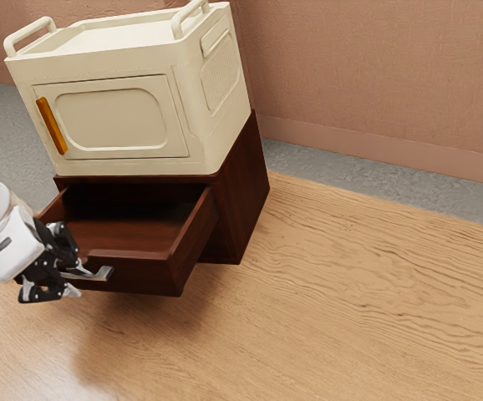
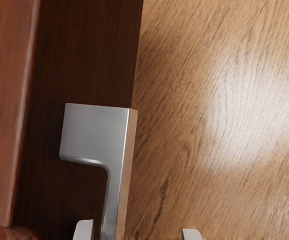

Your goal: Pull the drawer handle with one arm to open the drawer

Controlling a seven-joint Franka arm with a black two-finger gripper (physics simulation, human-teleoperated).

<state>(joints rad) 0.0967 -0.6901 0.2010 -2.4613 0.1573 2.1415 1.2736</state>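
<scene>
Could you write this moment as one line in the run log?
drawer: open | pincer: open, fingers either side of handle, not gripping | box: on cabinet, door shut

The exterior view looks down from up high, a bit away, toward the wall [image 1: 375,67]. The wrist view looks down from very close, maybe almost straight. Both see the drawer [image 1: 141,281], its handle [image 1: 104,273] and the surface [image 1: 350,317].

There is room over the table [image 1: 375,326] at the exterior view's near right; drawer [image 1: 145,277] and cabinet [image 1: 246,196] block its left.
</scene>
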